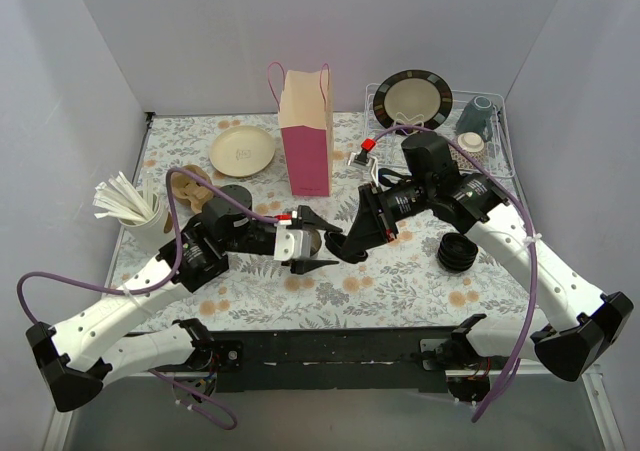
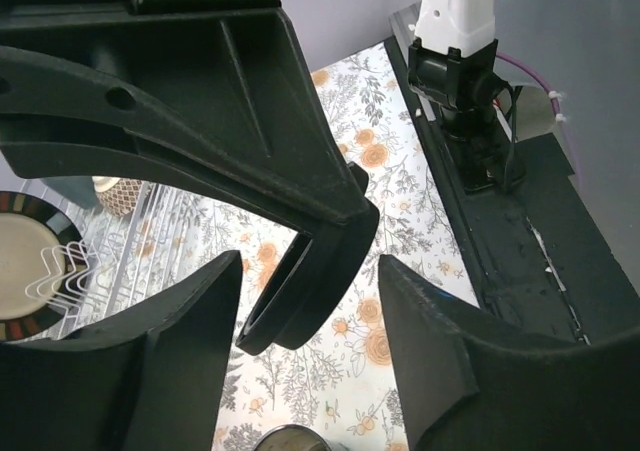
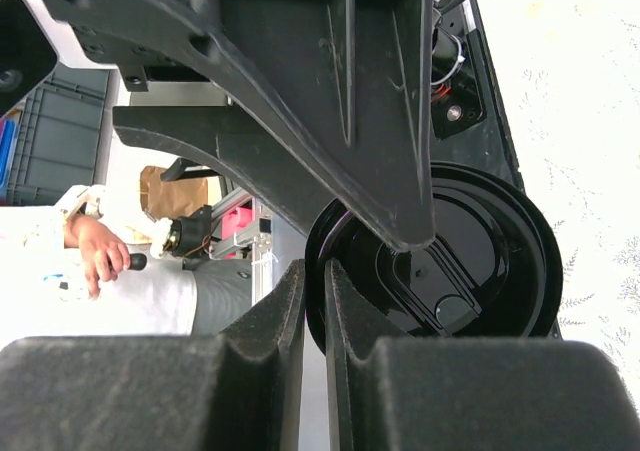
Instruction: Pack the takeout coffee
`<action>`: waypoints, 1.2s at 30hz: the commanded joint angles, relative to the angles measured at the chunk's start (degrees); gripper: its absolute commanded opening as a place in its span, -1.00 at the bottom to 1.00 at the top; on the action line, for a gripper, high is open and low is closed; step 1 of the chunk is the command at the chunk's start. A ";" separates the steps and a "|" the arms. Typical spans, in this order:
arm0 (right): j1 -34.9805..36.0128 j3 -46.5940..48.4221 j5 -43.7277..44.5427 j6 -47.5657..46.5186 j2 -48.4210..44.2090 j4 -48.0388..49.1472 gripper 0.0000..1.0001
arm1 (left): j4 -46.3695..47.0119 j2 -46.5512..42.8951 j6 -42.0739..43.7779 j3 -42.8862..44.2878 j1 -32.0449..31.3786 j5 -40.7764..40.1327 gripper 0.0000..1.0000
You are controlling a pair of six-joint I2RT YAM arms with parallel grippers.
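Note:
My right gripper (image 1: 360, 239) is shut on the rim of a round black lid (image 1: 347, 251) and holds it tilted on edge above the mat; the right wrist view shows the pads pinching the lid (image 3: 450, 261). My left gripper (image 1: 330, 248) is open, level with the lid, and the lid (image 2: 320, 271) hangs just beyond its fingertips. A small open-topped cup (image 1: 308, 240) stands on the mat below the left gripper, and only its rim (image 2: 290, 439) shows in the left wrist view. No lidded takeout coffee cup shows. The pink-sided paper bag (image 1: 307, 136) stands upright behind.
A low stack of black lids (image 1: 455, 253) lies at the right. A cup of white sticks (image 1: 135, 211) is at the left and a cream plate (image 1: 242, 151) behind it. A wire rack (image 1: 495, 156) with dishes is at the back right.

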 commanded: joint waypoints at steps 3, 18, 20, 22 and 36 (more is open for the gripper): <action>0.52 0.66 -1.76 0.65 -1.48 2.18 -0.81 | -1.62 -0.51 0.22 1.28 -0.06 1.05 -0.09; 0.44 8.56 21.55 6.18 -1.57 5.87 0.27 | 0.23 0.28 -22.76 2.24 -0.06 -10.28 -0.71; 0.35 8.57 26.86 9.08 -3.41 8.41 0.46 | 0.14 0.54 -28.05 2.42 0.03 -14.41 -0.66; 0.35 5.95 35.12 12.75 -6.82 11.13 0.56 | 0.14 0.89 -35.68 2.68 -0.06 -16.44 -0.62; 0.52 -20.42 51.50 25.51 -26.53 33.69 0.88 | 16.54 -7.53 -90.27 -5.80 -0.06 -41.47 -0.63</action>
